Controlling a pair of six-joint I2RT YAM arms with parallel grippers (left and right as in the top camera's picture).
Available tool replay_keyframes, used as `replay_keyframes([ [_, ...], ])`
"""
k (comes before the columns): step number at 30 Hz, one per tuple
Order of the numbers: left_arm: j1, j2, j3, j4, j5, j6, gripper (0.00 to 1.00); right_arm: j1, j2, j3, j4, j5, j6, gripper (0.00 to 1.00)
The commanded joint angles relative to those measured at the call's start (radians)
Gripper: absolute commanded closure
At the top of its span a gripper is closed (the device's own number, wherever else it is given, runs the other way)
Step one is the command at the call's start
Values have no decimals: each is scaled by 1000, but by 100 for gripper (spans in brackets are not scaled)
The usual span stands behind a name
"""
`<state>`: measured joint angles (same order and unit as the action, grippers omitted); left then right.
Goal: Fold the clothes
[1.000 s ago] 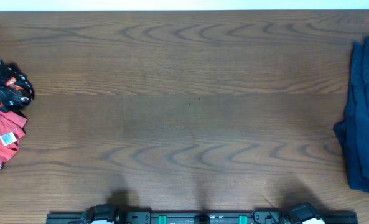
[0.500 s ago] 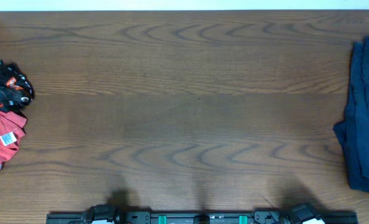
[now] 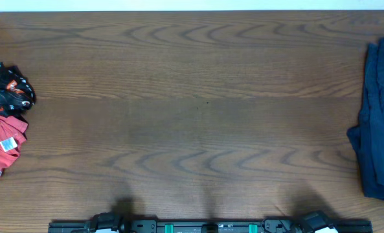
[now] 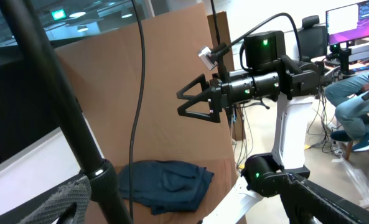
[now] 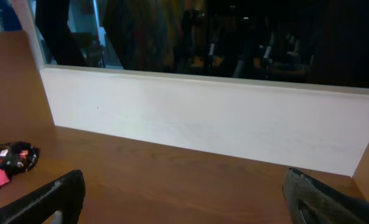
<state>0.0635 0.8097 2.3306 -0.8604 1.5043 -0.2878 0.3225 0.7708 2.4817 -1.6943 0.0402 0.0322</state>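
The black jersey (image 3: 9,89) lies in a bunch at the left edge of the table (image 3: 198,116). A red shirt (image 3: 0,145) lies right beside it and touches it, on the side toward the table's near edge. A dark blue shirt (image 3: 379,123) lies at the right edge of the table, well apart from the other two. My right pincer (image 4: 179,104) is held up high over the table. It is spread wide and holds nothing. From my right wrist I see its two fingers (image 5: 53,199) far apart, one at each bottom corner. Between them I see the brown table, and a white board (image 5: 203,124) stands along the table's far edge. The jersey looks small there, at the table's left side, with a bit of the red shirt next to it. My left pincer (image 4: 71,198) shows one grey finger low in each corner, so I can tell it is spread wide. From my left wrist I also see the blue shirt, lying on the table under my right arm.
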Motion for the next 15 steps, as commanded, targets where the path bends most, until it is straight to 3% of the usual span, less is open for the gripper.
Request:
replay_keyframes([
  [1,-3,8,-1,1,-13,6,2,-3,4,2,-3,8,-11,1],
  [11,-3,8,-1,2,14,-62,2,-3,4,2,-3,8,-11,1],
  [13,-3,8,-1,2,-47,5,2,-3,4,2,-3,8,-11,1],
  [15,-3,8,-1,0,-126,171,2,-3,4,2,-3,8,-11,1],
])
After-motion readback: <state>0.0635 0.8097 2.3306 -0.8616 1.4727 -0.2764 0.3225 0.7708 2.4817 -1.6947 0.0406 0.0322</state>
